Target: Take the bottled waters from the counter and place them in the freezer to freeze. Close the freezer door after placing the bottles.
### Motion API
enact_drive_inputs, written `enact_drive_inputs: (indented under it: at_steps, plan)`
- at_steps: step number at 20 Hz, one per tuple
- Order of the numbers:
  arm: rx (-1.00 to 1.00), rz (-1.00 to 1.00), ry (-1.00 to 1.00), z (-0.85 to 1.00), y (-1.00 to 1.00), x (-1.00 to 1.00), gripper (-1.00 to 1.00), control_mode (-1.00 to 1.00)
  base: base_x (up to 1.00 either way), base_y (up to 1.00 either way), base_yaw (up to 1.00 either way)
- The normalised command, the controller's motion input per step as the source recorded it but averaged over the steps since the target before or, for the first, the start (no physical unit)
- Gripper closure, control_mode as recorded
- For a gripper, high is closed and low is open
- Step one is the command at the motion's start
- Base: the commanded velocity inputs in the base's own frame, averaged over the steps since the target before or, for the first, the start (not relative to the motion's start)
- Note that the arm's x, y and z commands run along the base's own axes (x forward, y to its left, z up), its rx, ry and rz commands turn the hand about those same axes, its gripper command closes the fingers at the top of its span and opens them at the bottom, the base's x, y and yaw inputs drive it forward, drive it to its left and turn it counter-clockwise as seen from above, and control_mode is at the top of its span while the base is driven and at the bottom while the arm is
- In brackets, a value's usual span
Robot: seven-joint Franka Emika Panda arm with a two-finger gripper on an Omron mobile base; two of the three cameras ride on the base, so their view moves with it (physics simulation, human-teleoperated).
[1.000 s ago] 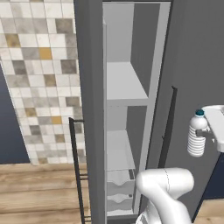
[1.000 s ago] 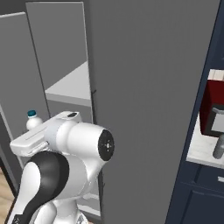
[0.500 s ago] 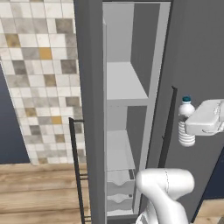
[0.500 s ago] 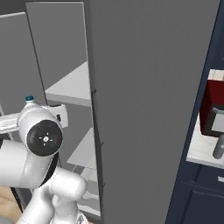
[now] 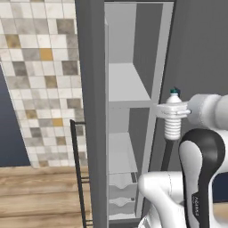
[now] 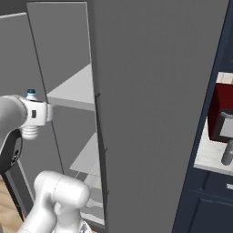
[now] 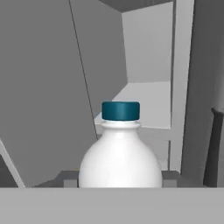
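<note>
Bottle (image 5: 173,116) held upright in the end effector (image 5: 174,110), clear of any surface, just in front of the open freezer (image 5: 129,89). The bottle is white and ribbed with a dark blue-green cap. The end effector is closed on the bottle's upper body, one finger on each side, with the cap standing above the grip and the ribbed lower part hanging below it.

In the hand view the bottle (image 7: 120,151) sits centred between the fingers, its shoulder and cap rising toward the camera's top, and the freezer interior lies straight beyond it.

In the left base view the bottle stands level with the front edge of the upper shelf (image 5: 127,84), just outside the freezer's right-hand frame and not inside the compartment. A lower shelf and white drawers (image 5: 121,192) lie well below it.

In the right base view the bottle (image 6: 30,113) is mostly hidden by the end effector (image 6: 34,114); cap and lower ribs show above and below.

The freezer door (image 5: 91,111) stands open, seen edge-on at the left of the opening, with its dark bar handle (image 5: 79,173) low on the outer side.

At far right of the right base view, a grey bottle (image 6: 227,154) stands on the bench (image 6: 210,157) beside a red microwave (image 6: 222,111), well apart from the arm.
</note>
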Motion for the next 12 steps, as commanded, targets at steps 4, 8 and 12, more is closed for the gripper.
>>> enact_drive_inputs:
  at_steps: [4, 8, 12]
  plan:
    - [0.00, -0.16, 0.00, -0.02, 0.00, 0.56, 1.00, -1.00, 0.00, 0.00, 0.00]
    - [-0.03, -0.08, -0.06, -0.02, 0.08, 0.43, 1.00, -1.00, 0.00, 0.00, 0.00]
    - [-0.02, -0.03, 0.00, -0.02, 0.00, 0.44, 1.00, -1.00, 0.00, 0.00, 0.00]
